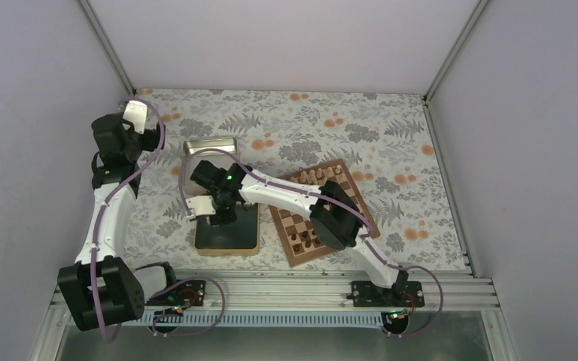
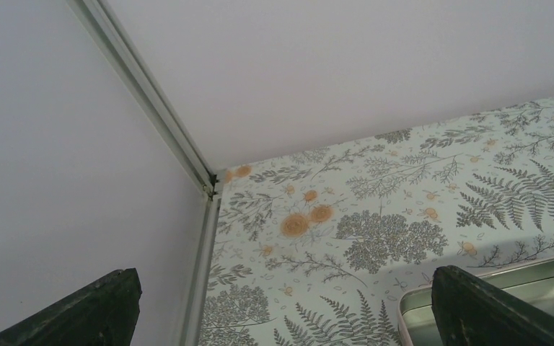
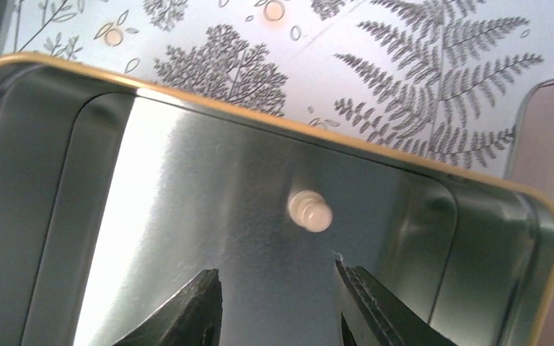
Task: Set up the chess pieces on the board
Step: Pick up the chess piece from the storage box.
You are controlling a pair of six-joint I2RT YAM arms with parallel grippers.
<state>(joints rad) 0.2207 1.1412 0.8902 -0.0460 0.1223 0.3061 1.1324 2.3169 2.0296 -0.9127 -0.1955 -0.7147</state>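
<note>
Overhead view of two robot arms on a table [image 1: 399, 131] covered in a fern and orange flower print. The right arm reaches across to the left, and the right gripper [image 3: 275, 268] hangs over an open metal tin [image 3: 187, 216] with a gold rim, which sits just left of the board [image 1: 287, 218]. Its fingers [image 3: 202, 310] stand apart with only bare tin floor between them, holding nothing. One pale beige chess piece [image 3: 310, 211] rests on the tin's shiny floor, just beyond the fingertips and apart from them, near the tin's far wall. In the wrist view its short body runs from upper left to lower right, with the smaller rounded end at lower right. Whether it lies on its side or stands tilted toward the camera cannot be told. The board is turned so its edges run diagonal to the table's front edge, with a row of pale pieces [image 1: 312, 177] along its far left edge. A second tin [image 1: 211, 148] sits behind the first. The left gripper [image 2: 286, 272] is poised near the table's far left corner, its fingers spread wide and empty
</note>
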